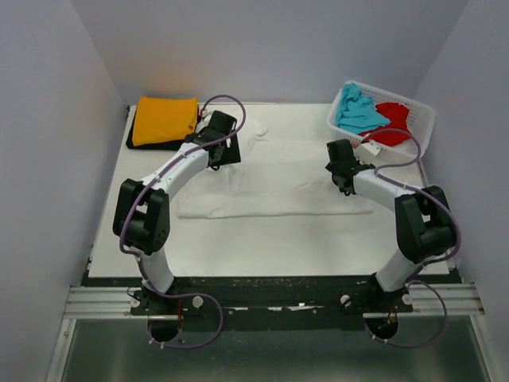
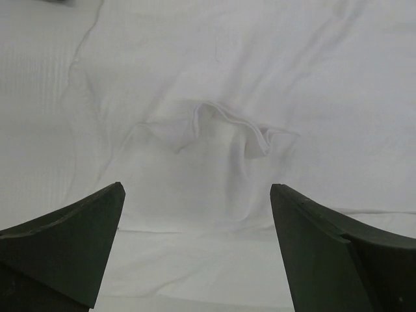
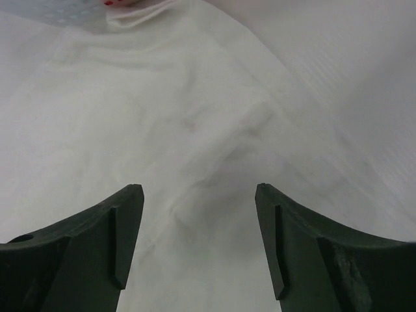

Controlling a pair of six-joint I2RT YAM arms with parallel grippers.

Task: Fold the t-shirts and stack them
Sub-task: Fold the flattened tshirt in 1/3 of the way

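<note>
Lying on the table: a white soft cloth short-sleeved t-shirt [image 1: 278, 181] was spread flat across the middle of the white table top [image 1: 262, 243], between the two arms, its long side running left to right and its cloth lightly creased.
Left tool: the black two-finger left gripper [image 2: 195, 188] hung close over the far left part of that shirt. Its jaws stood wide apart with nothing between them.
Ahead of the left tool: a small puckered hem [image 2: 227, 127] of the white cloth stood up just beyond the fingertips.
Right tool: the black two-finger right gripper [image 3: 198, 188] hung over the shirt's right end. Its jaws were well apart and gripped nothing, with only wrinkled white cloth below them.
Contact: whether either pair of fingertips touched the cloth could not be told.
Folded stack: a folded orange-yellow cloth t-shirt [image 1: 165, 119] lay on a folded black cloth t-shirt [image 1: 132, 135] at the far left corner of the table, with black showing along its left and near edges.
Basket: a white plastic lattice basket [image 1: 424, 131] stood at the far right corner. It held a crumpled turquoise cloth t-shirt [image 1: 359, 111] on the left, touching a crumpled red cloth t-shirt [image 1: 392, 121] on the right.
</note>
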